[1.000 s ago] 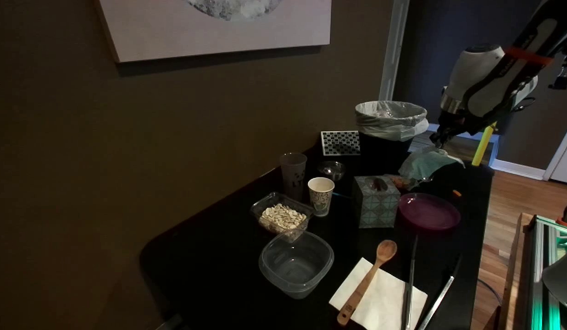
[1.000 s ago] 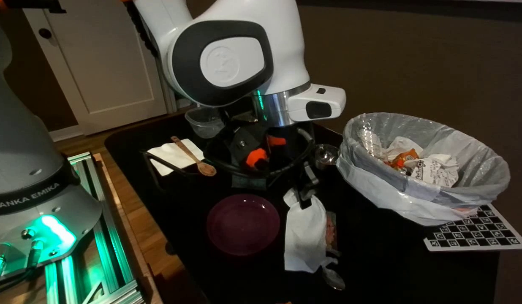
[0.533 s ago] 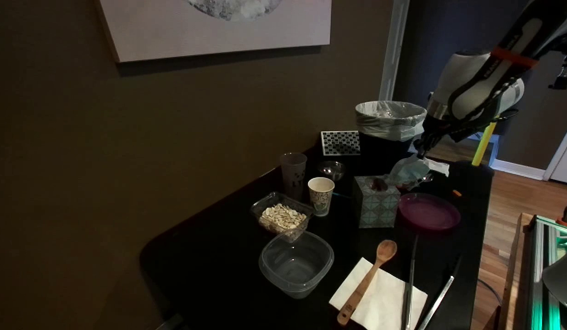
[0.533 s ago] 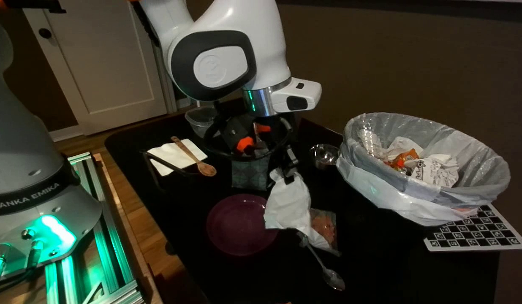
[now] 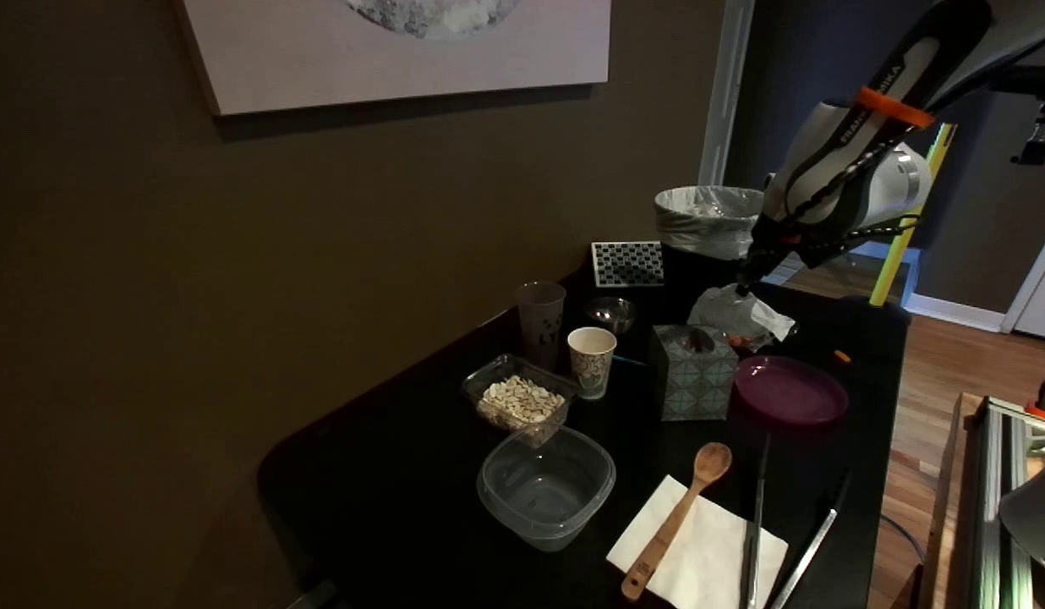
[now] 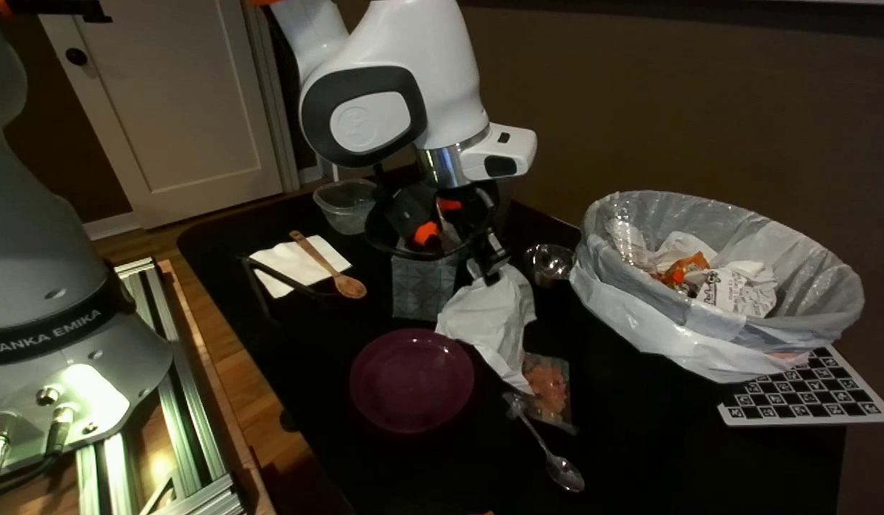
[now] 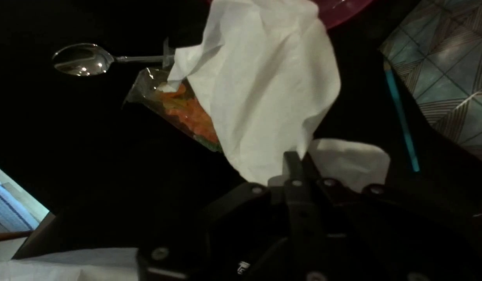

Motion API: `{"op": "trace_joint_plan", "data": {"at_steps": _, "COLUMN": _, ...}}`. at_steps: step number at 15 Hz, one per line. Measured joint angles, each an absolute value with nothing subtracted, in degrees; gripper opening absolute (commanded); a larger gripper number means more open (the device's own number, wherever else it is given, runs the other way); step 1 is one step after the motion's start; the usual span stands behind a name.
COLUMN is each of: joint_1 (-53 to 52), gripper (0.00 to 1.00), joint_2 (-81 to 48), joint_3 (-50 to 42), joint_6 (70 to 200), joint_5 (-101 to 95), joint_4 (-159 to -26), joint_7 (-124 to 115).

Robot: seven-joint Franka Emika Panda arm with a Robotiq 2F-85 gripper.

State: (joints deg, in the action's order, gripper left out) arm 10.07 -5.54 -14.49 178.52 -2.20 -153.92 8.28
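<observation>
A lined bin (image 5: 700, 275) shows in both exterior views; inside its plastic liner (image 6: 671, 340) lie crumpled paper (image 6: 742, 290) and an orange wrapper (image 6: 681, 272). On the table (image 6: 664, 458), a clear tub (image 5: 559, 412) holds pale flakes (image 5: 522, 399), and near it stand a clear bowl (image 5: 546, 507), a paper cup (image 5: 592, 368) and a tall plastic cup (image 5: 539, 320). A small shiny bowl (image 6: 549, 265) sits between these and the bin. A clear packet (image 6: 546, 390) with orange pieces in it lies flat, a metal spoon (image 6: 563, 471) just beside it, and a purple plate (image 6: 412, 383) is near both.

The arm (image 6: 428, 71) reaches out over the table and bends down at the wrist, so that the gripper (image 6: 490, 272) points downward near the patterned tissue box (image 5: 694, 385). Its fingers (image 7: 292, 166) are clamped together on a crumpled white napkin (image 7: 268, 78), which hangs from them near the plate and, in the wrist view, covers part of the packet. Whether the napkin's lower edge touches the packet or the table, I cannot tell. A blue stick (image 7: 401, 117) lies beside the tissue box, and a wooden spoon (image 5: 679, 524) rests across a flat paper towel (image 5: 721, 550)
</observation>
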Motion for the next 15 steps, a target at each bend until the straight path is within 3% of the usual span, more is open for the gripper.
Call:
{"op": "trace_joint_plan", "data": {"at_steps": 4, "joint_1": 16.0, "gripper": 0.0, "joint_2": -7.4, "joint_3": -5.0, "joint_6": 178.5, "joint_5": 8.9, "joint_4": -150.9, "joint_7": 16.0}}
{"op": "trace_joint_plan", "data": {"at_steps": 5, "joint_1": 17.9, "gripper": 0.07, "joint_2": -8.2, "joint_3": -2.5, "joint_6": 178.5, "joint_5": 11.4, "joint_4": -149.7, "joint_7": 17.9}}
{"op": "trace_joint_plan", "data": {"at_steps": 6, "joint_1": 19.7, "gripper": 0.28, "joint_2": -9.1, "joint_3": -0.5, "joint_6": 178.5, "joint_5": 13.3, "joint_4": -148.6, "joint_7": 19.5}}
{"op": "trace_joint_plan", "data": {"at_steps": 15, "joint_1": 32.5, "gripper": 0.92, "joint_2": -15.1, "joint_3": 8.3, "joint_6": 176.9, "joint_5": 16.5, "joint_4": -143.9, "joint_7": 25.1}}
